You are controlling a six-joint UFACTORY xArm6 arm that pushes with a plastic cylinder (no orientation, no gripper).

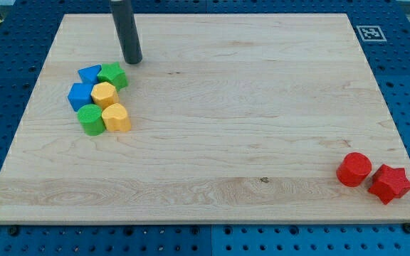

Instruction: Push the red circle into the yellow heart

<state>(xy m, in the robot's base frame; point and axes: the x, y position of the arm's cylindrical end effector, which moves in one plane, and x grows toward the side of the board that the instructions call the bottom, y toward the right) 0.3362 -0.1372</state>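
tip: my tip (132,61) far left, just behind green block (112,75) | end effector: only a rod, touches nothing | red circle (354,169): near right on counter (226,107), well apart from yellow heart (117,117), so long push left

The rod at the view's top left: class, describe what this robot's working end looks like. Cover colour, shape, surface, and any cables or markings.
The rod is a plain dark grey cylinder, smooth and slightly glossy, with a pale highlight running down its length. It keeps nearly the same width to my tip, which ends in a flat, blunt edge. No cables, labels or markings show on it, and its upper part is cut off by the view's top edge.
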